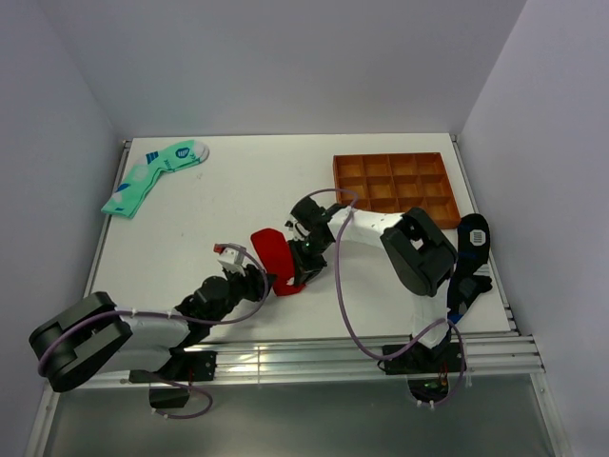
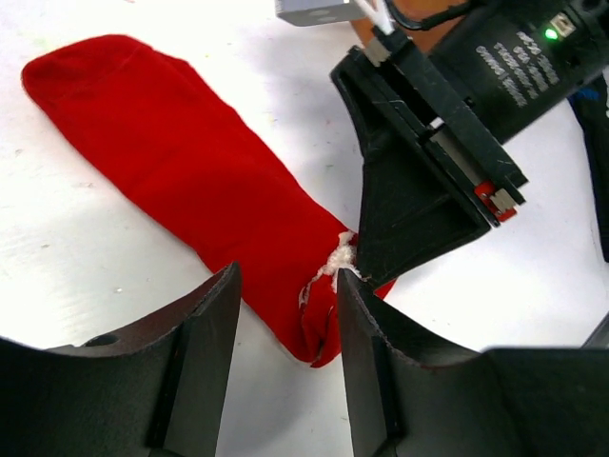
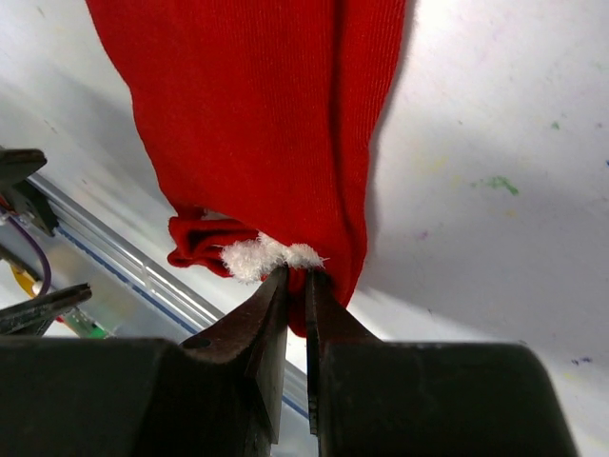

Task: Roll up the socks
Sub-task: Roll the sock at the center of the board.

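- Lying flat on tabletop (image 1: 219, 200): socks (image 1: 271, 252).
- Right end effector (image 3: 297, 276) pinched shut on their near end, probably to start the roll.
- Left end effector (image 2: 287, 286) half open, empty, just beside that end, likely ready to assist.

red socks (image 2: 181, 181) flat on table, near end bunched, white fuzz.

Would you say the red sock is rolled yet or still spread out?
Mostly spread: the red sock lies flat, only one end bunched in the right gripper.
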You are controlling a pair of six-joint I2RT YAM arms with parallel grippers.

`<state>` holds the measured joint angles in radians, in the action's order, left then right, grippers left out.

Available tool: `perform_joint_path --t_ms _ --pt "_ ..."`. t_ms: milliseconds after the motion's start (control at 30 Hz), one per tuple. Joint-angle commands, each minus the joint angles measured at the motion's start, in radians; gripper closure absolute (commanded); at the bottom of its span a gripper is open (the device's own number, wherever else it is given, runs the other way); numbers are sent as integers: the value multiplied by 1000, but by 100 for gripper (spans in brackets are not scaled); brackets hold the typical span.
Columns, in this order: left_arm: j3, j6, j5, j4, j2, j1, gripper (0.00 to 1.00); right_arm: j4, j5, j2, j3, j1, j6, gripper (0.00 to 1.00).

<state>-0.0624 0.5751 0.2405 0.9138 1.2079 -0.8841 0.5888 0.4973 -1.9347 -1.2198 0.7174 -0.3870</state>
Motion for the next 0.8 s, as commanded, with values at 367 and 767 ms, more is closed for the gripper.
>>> perform_joint_path --t_ms 367,767 --pt "-14 -66 -150 165 131 -35 47 91 -36 -56 -60 -10 43 100" --pt "-43 -75 -122 172 199 -58 47 103 -37 -58 -75 -12 51 100"
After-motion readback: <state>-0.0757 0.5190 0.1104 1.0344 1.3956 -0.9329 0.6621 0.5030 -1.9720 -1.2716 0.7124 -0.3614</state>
